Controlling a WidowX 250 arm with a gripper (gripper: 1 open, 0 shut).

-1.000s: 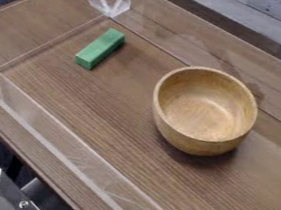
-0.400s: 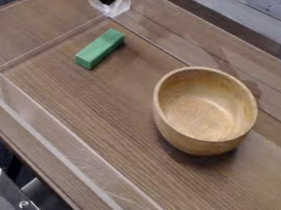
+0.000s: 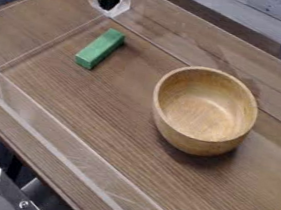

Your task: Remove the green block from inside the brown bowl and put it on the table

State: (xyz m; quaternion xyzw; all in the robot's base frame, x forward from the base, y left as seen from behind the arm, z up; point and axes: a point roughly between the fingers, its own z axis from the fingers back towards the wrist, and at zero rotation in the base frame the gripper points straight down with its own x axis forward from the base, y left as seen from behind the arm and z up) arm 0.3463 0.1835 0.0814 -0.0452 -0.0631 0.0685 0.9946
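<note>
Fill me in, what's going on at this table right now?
One robot arm works at a wood-grain table with low clear walls. The green block lies flat on the tabletop, out of the brown bowl, which sits empty to its right. The two are apart, not touching. The gripper hangs at the far edge of the view, beyond the block, pointing down, shut and holding nothing. From how things lie, the block is already where the task wants it.
</note>
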